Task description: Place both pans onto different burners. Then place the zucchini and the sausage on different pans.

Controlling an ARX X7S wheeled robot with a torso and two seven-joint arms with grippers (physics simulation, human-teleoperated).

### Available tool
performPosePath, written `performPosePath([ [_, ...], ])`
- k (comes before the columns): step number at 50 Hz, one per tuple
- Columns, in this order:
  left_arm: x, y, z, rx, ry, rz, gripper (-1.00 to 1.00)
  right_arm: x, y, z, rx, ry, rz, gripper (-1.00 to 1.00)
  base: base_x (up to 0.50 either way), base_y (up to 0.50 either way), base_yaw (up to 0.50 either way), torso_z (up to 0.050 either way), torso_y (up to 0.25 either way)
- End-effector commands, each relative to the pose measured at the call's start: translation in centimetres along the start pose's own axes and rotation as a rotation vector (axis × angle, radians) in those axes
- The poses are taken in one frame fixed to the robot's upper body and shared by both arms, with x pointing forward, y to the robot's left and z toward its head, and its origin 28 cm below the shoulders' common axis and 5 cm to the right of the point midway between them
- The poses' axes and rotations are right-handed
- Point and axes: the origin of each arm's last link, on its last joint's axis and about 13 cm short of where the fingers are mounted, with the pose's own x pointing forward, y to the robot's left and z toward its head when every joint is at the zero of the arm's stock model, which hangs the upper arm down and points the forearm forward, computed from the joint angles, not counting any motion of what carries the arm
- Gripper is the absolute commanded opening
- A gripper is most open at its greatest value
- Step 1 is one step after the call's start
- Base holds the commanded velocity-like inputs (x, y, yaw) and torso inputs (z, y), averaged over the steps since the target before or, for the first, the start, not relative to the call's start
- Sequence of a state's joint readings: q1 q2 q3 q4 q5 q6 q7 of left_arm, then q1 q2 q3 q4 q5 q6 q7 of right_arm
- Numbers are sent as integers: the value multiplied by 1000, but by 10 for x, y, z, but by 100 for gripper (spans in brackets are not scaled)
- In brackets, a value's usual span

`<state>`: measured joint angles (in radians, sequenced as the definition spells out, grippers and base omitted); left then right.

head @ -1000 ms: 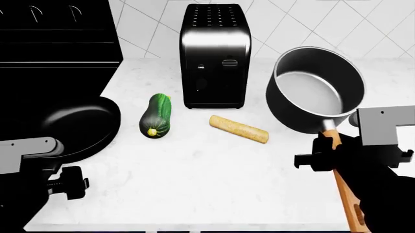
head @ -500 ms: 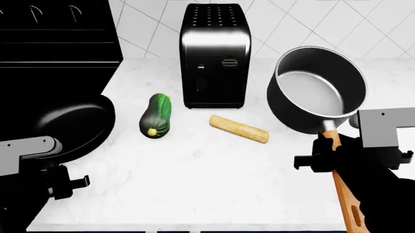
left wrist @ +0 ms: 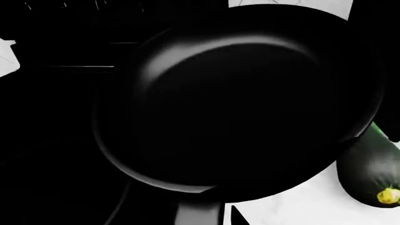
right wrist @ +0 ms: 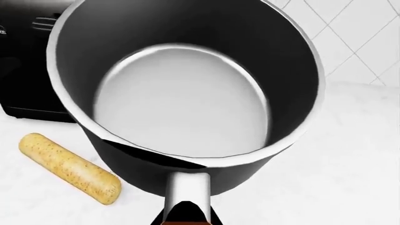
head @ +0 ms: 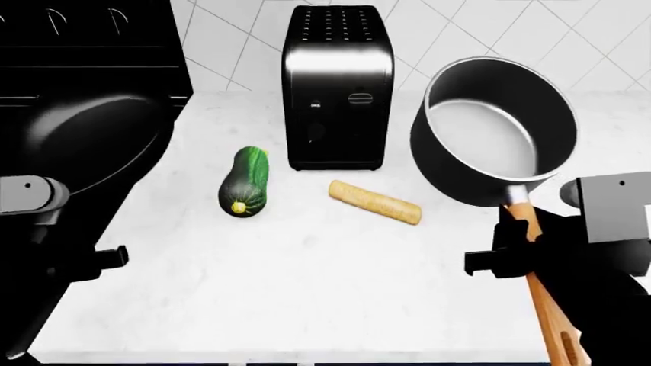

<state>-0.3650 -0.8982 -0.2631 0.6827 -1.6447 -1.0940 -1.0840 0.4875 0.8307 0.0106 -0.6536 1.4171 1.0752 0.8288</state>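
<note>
We hold both pans clear of the desk [head: 336, 274] so that each can be carried to its own burner before any food is loaded. The left gripper [head: 72, 263] carries the frying pan [head: 87, 141] by its thin handle, with the pan body out ahead of the jaws and over the black stovetop [head: 91, 61]; the jaws themselves are hidden in both views, so we cannot tell their state directly and only judge them clamped on the handle. The right gripper [head: 524, 252] has its jaws closed around the wooden handle of the saucepan [head: 496, 141], gripping close to the pan body, which sits raised above the desk at the right, well apart from the stovetop. The zucchini [head: 245, 181] and the sausage [head: 374, 202] lie on the desk in front of the toaster [head: 337, 88], untouched, between the two arms. The burner rings are not discernible here.
</note>
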Motion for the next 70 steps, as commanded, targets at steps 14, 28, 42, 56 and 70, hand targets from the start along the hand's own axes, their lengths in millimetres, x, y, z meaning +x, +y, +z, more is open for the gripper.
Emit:
performPosePath([
  [14,-5,6,19,30,-152,-132,-100,-1,-4,5,-7,-45,-36,-100,-377,178,0,1,4],
  [28,-4,6,17,31,-144,-130,-100,0,-5,4,-14,-59,-47,-100,0,242,0,1,5],
  [42,-3,6,16,33,-138,-127,-100,1,-4,3,-18,-60,-43,-100,1,500,0,1,6],
  [56,-2,6,15,32,-136,-125,-100,2,-3,3,-17,-57,-40,-100,0,500,0,1,6],
  [70,0,5,15,31,-134,-126,-100,3,-3,3,-18,-57,-39,-100,0,500,0,1,6],
])
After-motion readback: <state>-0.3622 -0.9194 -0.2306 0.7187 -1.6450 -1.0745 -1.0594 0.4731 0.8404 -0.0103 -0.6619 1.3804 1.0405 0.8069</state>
